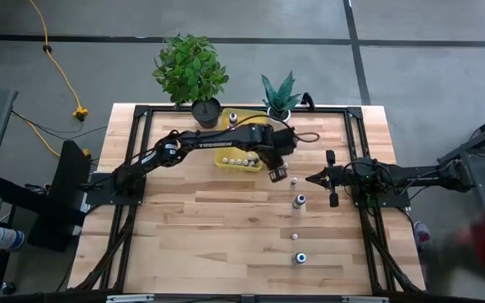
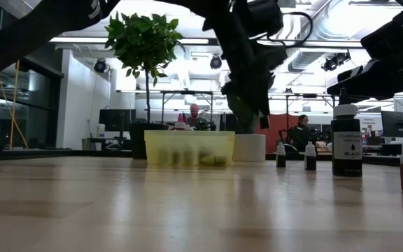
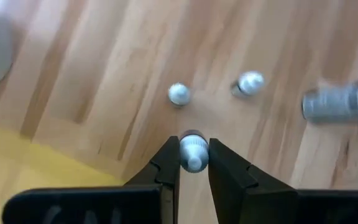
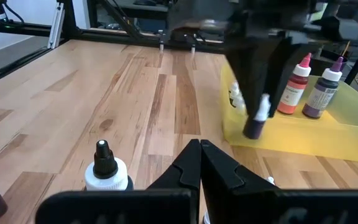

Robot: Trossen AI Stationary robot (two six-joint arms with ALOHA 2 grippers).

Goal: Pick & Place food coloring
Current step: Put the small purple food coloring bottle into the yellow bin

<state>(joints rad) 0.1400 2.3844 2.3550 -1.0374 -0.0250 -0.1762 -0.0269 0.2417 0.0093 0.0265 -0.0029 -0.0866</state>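
Left gripper: out over the middle of the table, just off the right end of the yellow tray, fingers clamped on a small dark bottle
Held bottle: pinched at its pale cap, dark body hanging below, lifted clear of the wood; from the right wrist view it hangs right beside the tray's near corner; in the left wrist view its cap sits squarely between the two fingers
Right gripper: parked at the right side of the table, pointing toward the left gripper, its fingers pressed together with nothing between them
Tray: sits toward the back of the table, in front of the two potted plants; a row of small whitish bottles lies inside; the right wrist view also shows a red bottle and a purple bottle standing at it
Loose bottles on the table: one stands just below the grippers, a tiny pale one further toward the front, another nearest the front edge, all in a rough line and well apart from each other
Back part of the tray: one of the red and purple pair stands inside
Low view: a black-labelled bottle stands tall at the right, two little dark ones beside it
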